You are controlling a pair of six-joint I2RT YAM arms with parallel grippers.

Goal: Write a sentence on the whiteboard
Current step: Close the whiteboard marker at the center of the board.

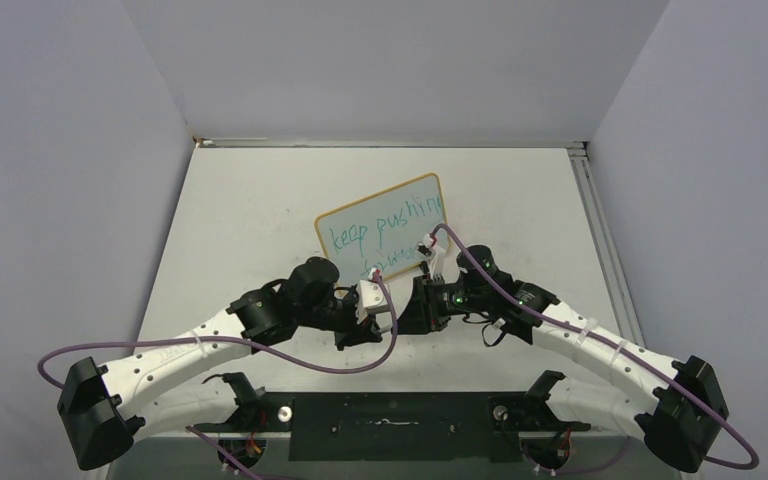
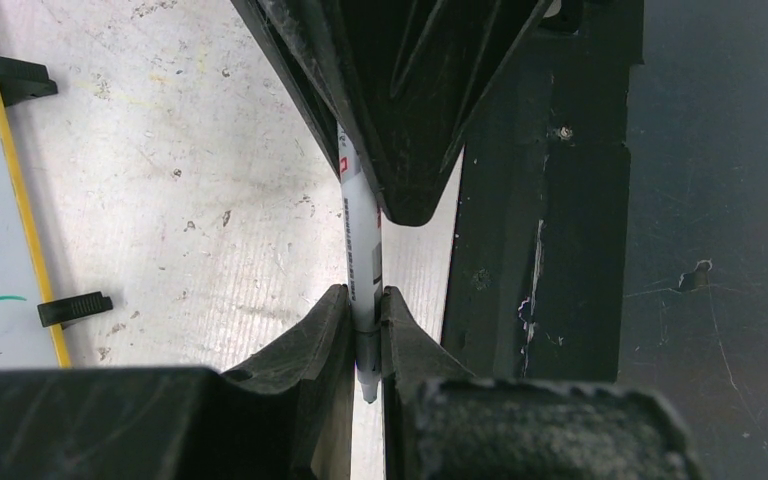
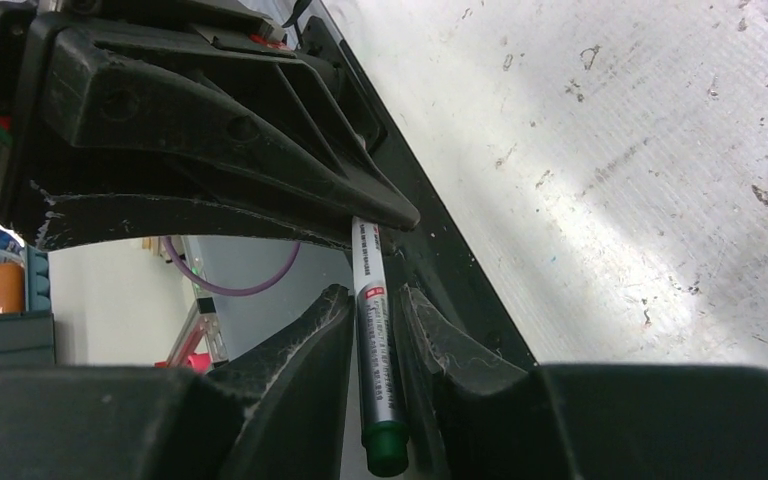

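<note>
The left gripper (image 2: 363,300) has fingers clamped on the marker (image 3: 375,370) and the right gripper has fingers part open around it, on the near side of the whiteboard (image 1: 385,200). If one tugs crookedly, I reckon the marker slips and drops.

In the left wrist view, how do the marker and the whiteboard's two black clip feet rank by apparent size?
1. marker: largest, though nearest the camera.
2. upper clip foot and lower clip foot: alike, not ranked.
</note>
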